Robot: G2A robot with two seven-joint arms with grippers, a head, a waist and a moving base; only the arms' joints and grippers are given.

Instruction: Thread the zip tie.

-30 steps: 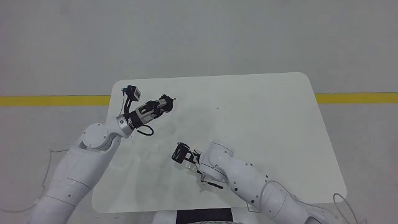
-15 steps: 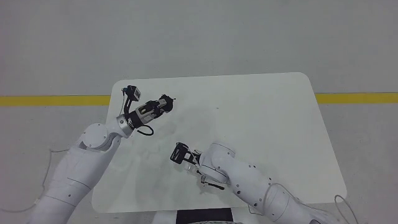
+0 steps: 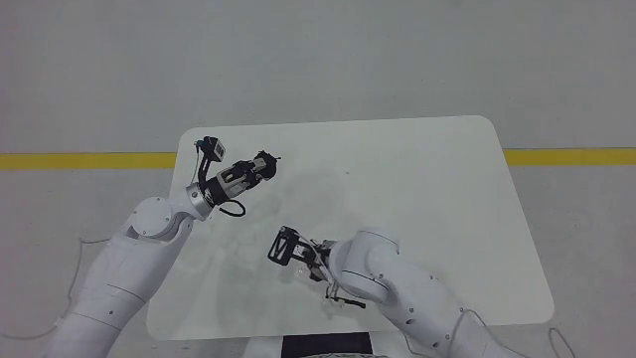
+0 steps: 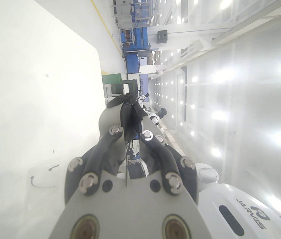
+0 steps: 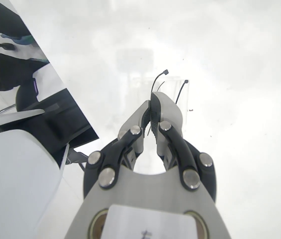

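White desk point(image 3: 417, 159) underneath: right claw point(image 5: 152, 104) pinches the zip tie point(image 5: 164, 72), head end poking past its tips, long axis in line with the claw. Left claw point(image 3: 266, 163), pressed together on a thin black strip point(image 4: 126, 167), sits toward the desk's far left, well apart.

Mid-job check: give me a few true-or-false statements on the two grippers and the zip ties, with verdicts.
1. The right gripper is shut on a zip tie. True.
2. The left gripper is wide open. False: it is shut on a thin black strip.
3. The two grippers touch each other. False: the top view shows them apart.
4. A second zip tie shows just beyond the right gripper. True.
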